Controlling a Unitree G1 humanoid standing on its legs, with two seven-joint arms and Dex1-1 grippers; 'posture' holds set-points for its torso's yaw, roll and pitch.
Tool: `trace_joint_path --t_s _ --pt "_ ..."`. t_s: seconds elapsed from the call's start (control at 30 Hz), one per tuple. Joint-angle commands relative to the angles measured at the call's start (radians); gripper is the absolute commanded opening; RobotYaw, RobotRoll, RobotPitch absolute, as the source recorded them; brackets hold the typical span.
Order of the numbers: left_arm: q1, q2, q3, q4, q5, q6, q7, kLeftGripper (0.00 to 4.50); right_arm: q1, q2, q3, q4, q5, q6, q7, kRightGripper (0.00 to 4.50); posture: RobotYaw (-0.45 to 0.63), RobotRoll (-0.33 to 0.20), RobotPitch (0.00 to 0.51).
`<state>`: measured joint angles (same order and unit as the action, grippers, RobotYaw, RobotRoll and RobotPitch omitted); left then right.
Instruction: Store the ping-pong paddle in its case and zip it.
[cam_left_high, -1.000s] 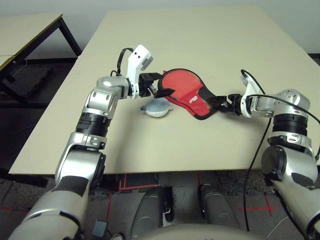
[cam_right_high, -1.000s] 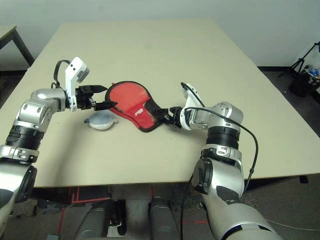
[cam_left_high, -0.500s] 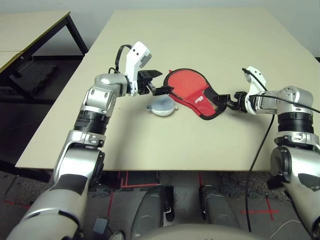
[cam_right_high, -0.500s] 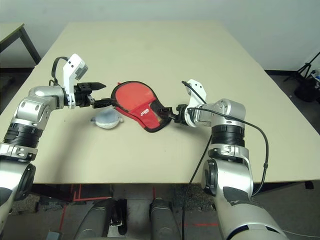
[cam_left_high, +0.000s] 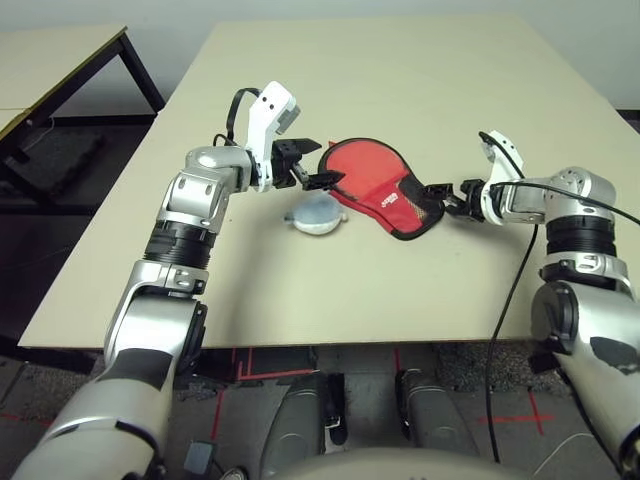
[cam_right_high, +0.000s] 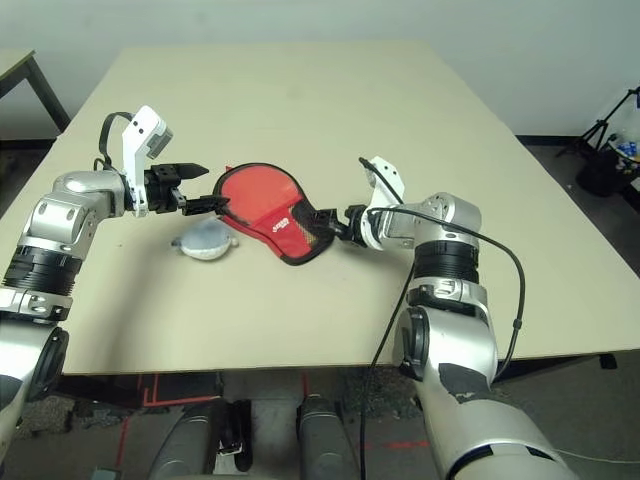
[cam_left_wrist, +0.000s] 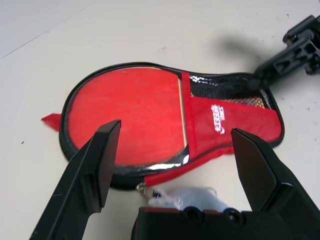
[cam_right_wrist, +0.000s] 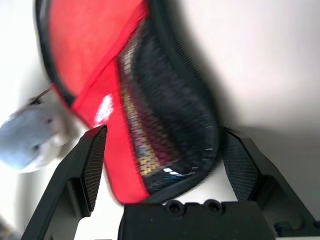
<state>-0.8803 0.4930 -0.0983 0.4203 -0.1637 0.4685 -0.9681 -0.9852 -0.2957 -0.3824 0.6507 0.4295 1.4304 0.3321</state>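
The red case (cam_left_high: 372, 178) with black trim lies flat mid-table, its mesh end (cam_left_wrist: 225, 85) pointing right. The ping-pong paddle is inside it; only a light-wood tint shows through the mesh (cam_right_wrist: 145, 130). A grey plush fish charm (cam_left_high: 316, 215) rests on the table at the case's near-left edge. My left gripper (cam_left_high: 320, 167) is open at the case's round end, held well above the table. My right gripper (cam_left_high: 445, 195) is open too. Its fingers (cam_right_wrist: 92, 160) straddle the narrow mesh end without squeezing it.
The beige table (cam_left_high: 400, 60) stretches wide behind and to the right of the case. A second table (cam_left_high: 60, 50) stands off to the left across a gap. A black cable (cam_left_high: 510, 290) hangs from my right arm past the table's front edge.
The camera has swayed, shifting the whole picture. Both grippers stay open at the case's two ends, and the case and the fish charm lie where they were.
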Motion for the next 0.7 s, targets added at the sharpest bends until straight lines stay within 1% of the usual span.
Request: trace_joint_path --t_s 0.03,0.13,0.33,0.43,0.7 --pt "-0.004 -0.002 -0.002 0.005 0.003 0.002 0.004 4.50 0.009 0.063 -0.003 0.057 0.024 0.093 0.000 4.49 0.03 0.000 0.116" --pt "-0.007 -0.005 -0.002 0.009 0.002 0.000 0.005 4.50 -0.002 0.082 -0.008 0.071 0.019 0.094 0.003 4.49 0.03 0.000 0.118" --pt "-0.010 -0.008 -0.001 0.014 0.002 -0.001 0.007 4.50 -0.020 0.111 -0.065 0.136 0.012 0.079 -0.019 4.49 0.03 0.000 0.120" --pt "-0.011 -0.007 0.001 0.015 0.002 -0.001 0.010 4.50 -0.010 0.119 -0.077 0.137 0.007 0.078 -0.029 3.94 0.03 0.000 0.120" --pt "-0.016 -0.006 0.001 0.031 0.005 -0.009 0.013 4.50 0.048 0.137 -0.065 0.021 0.016 0.139 -0.034 1.41 0.02 0.000 0.115"
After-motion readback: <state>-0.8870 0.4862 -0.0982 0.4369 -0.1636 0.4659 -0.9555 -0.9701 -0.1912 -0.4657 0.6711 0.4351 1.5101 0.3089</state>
